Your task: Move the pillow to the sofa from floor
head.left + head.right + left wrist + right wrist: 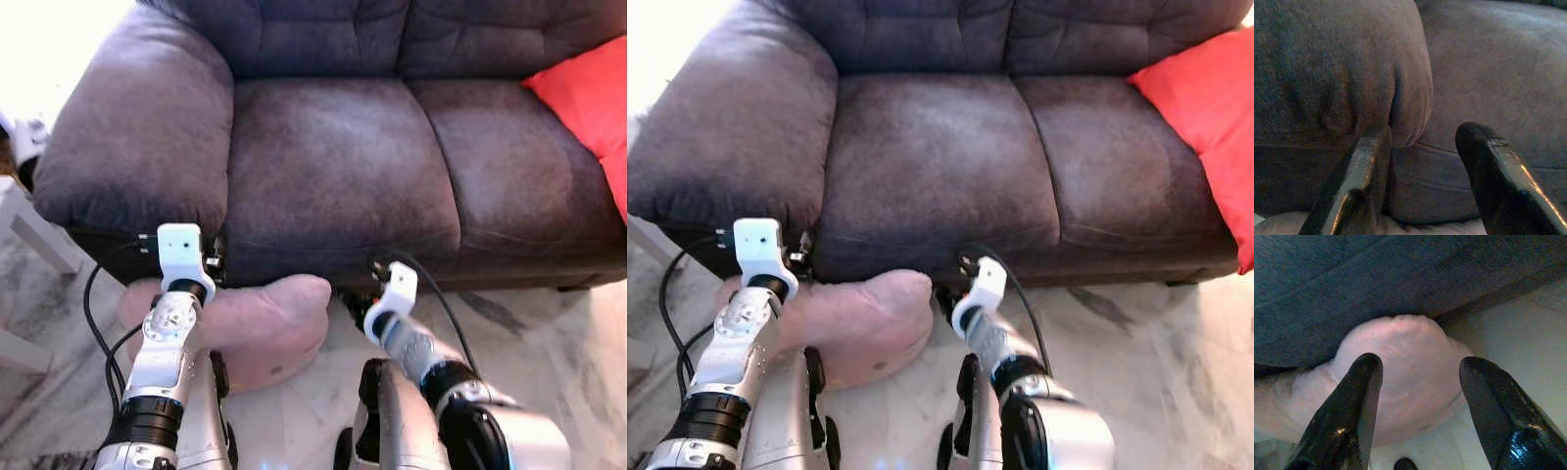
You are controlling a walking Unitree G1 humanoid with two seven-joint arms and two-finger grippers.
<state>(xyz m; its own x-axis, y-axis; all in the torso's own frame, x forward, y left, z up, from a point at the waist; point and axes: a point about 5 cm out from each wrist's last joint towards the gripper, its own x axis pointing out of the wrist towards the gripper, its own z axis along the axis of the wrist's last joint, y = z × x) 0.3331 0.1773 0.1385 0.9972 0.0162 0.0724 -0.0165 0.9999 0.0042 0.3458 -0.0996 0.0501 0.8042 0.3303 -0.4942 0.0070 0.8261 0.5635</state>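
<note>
Jaws, left wrist view: the left gripper (pixel 1422 181) stands open, a clear gap between its two black fingers (pixel 1359 171), nothing held. It points at the front of the sofa (pixel 1488 88), where the armrest meets the seat cushion. A pale strip of pillow (pixel 1283 226) shows low in this view, just beside the fingers.

Jaws, right wrist view: the right gripper (pixel 1422 396) is spread wide and empty. The pink pillow (pixel 1405 382) sits between and beyond its fingers (pixel 1352 406), pressed against the sofa's dark base. Contact cannot be told.

Left eye view: pillow (pixel 260 328) on the pale floor (pixel 549 323), touching the sofa's front edge below the left seat cushion. Left arm is at its left end, right arm at its right end; the right gripper's fingers show beside its wrist.

Right eye view: same layout; a red cushion (pixel 1205 108) leans at the sofa's right end, well apart from the pillow.

Handling, judged: pillow looks soft, plump and light; it will squash and sag rather than hold shape, and the cloth should not slip much. One pinch could bunch the fabric. A hold at both ends, one gripper each, looks safest, and deep enough to catch stuffing.

Count: one pink pillow, one red cushion, one sofa with two seat cushions in view, two grippers.
</note>
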